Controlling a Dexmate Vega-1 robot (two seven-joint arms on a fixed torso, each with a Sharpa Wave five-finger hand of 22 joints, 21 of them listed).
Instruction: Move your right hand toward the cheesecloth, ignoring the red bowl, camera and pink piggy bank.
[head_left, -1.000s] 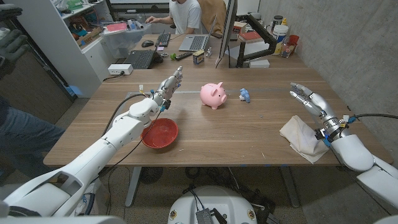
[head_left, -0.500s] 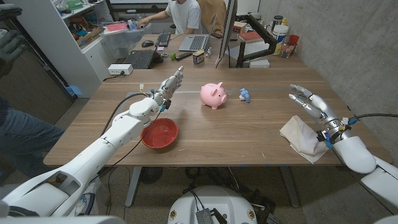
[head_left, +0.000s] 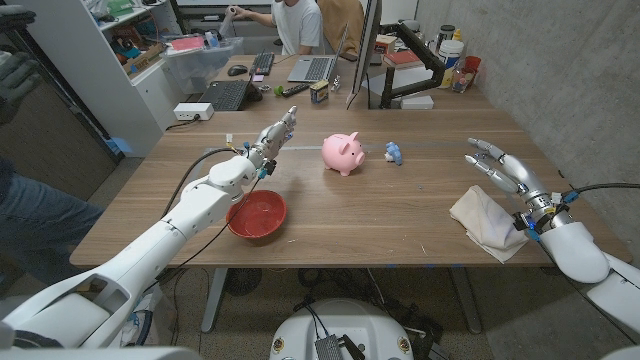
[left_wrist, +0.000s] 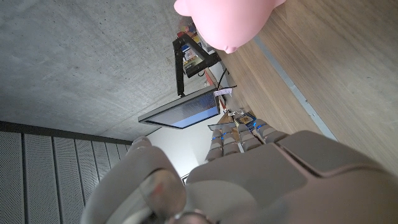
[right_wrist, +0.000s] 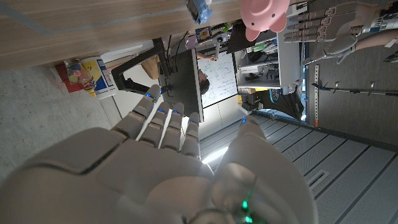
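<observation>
My right hand (head_left: 502, 167), fingers spread and holding nothing, hovers just beyond the crumpled cheesecloth (head_left: 487, 222) at the table's (head_left: 400, 215) right edge, while my left hand (head_left: 276, 134), fingers extended and empty, hangs beyond the red bowl (head_left: 257, 214), beside the pink piggy bank (head_left: 342, 153).

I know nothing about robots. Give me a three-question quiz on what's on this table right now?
1. True or false: the right hand grips the cheesecloth.
2. Which thing lies nearest the left arm's forearm? A) red bowl B) pink piggy bank C) small blue object
3. Fill in: the left hand holds ____.

Key: 1. False; the hand is open, at the cloth's far edge. 2. A. 3. Nothing.
</observation>
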